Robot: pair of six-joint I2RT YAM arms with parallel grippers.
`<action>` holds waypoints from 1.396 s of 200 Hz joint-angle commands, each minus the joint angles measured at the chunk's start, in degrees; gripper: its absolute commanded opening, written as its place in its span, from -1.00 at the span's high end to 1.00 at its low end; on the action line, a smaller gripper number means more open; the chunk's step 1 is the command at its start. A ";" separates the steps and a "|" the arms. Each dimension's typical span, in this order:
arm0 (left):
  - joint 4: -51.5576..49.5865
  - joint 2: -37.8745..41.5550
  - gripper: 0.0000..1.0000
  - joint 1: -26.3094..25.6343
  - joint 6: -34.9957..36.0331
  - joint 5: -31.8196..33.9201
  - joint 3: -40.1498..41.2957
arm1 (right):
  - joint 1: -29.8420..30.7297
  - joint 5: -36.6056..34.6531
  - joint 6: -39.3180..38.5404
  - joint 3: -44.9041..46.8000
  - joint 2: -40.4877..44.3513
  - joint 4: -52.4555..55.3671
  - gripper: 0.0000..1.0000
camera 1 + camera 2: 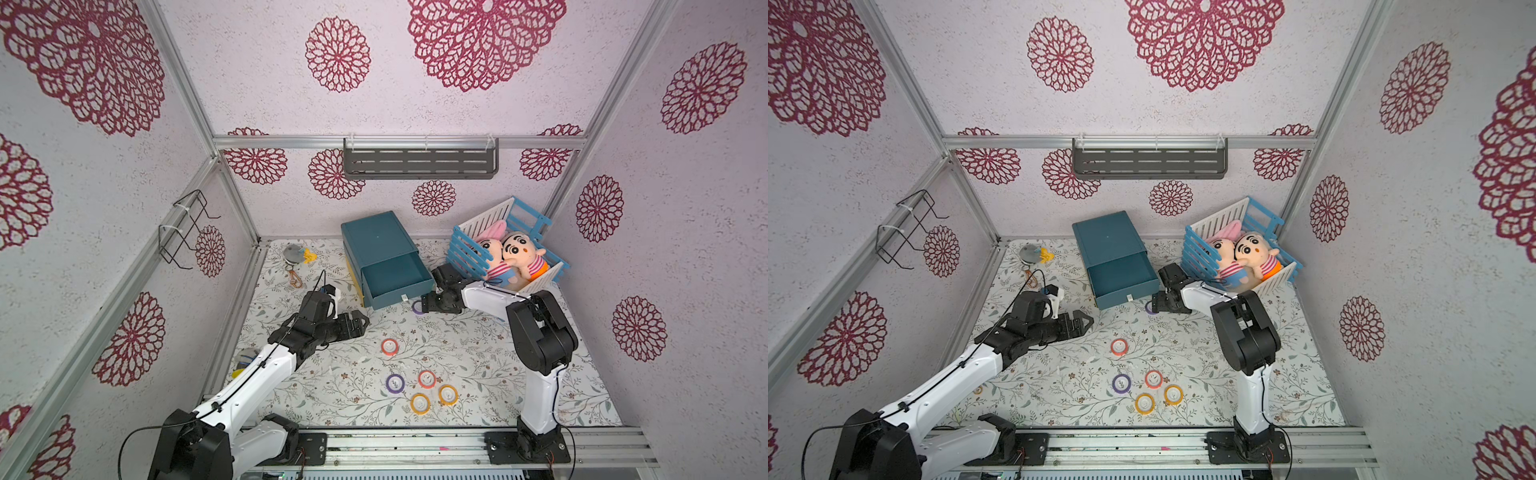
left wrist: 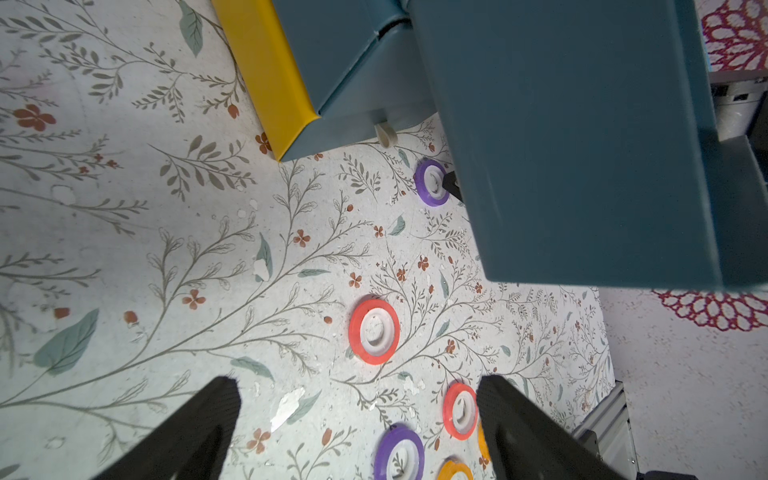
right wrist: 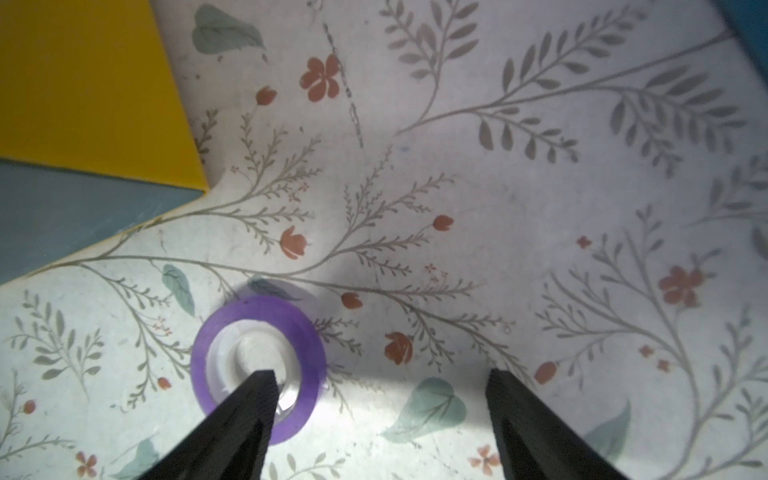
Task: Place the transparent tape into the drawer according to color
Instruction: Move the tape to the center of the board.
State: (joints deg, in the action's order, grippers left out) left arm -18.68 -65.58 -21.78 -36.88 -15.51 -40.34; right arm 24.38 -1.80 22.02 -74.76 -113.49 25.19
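Note:
Several small tape rolls lie flat on the floral mat. A purple roll (image 1: 417, 308) (image 3: 257, 365) sits just in front of the open teal drawer (image 1: 392, 279) of the teal cabinet (image 1: 376, 239). My right gripper (image 1: 424, 304) (image 3: 382, 376) is open beside this roll, with one fingertip (image 3: 259, 386) over its whitish centre. A red roll (image 1: 389, 347) (image 2: 374, 330) lies mid-mat. Nearer the front are a purple roll (image 1: 395, 382), a red roll (image 1: 427, 378) and two yellow rolls (image 1: 448, 394) (image 1: 420, 403). My left gripper (image 1: 362, 322) (image 2: 359, 384) hovers open and holds nothing, left of the red roll.
A yellow strip shows on the left side of the teal cabinet. A blue-and-white crate (image 1: 465, 249) with two plush toys stands at the back right, behind my right arm. A grey disc with a yellow toy (image 1: 296, 254) lies at the back left.

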 commanded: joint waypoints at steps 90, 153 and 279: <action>2.42 -0.12 -0.94 -0.53 0.94 -0.27 0.19 | 0.58 -9.37 -3.28 -0.16 -2.37 12.41 -0.72; 2.59 -0.07 -0.95 -0.52 1.61 -0.14 0.61 | -0.01 -10.09 -2.65 7.58 2.48 14.31 -0.72; 1.04 1.64 -0.95 -0.40 1.90 -0.14 0.80 | -2.59 -4.70 -4.82 8.18 13.05 20.61 -0.68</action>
State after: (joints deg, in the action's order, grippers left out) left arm -17.89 -64.88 -21.82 -35.40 -15.68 -40.34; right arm 21.93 -9.93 19.00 -64.12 -101.45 43.83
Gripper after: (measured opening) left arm 0.972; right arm 0.849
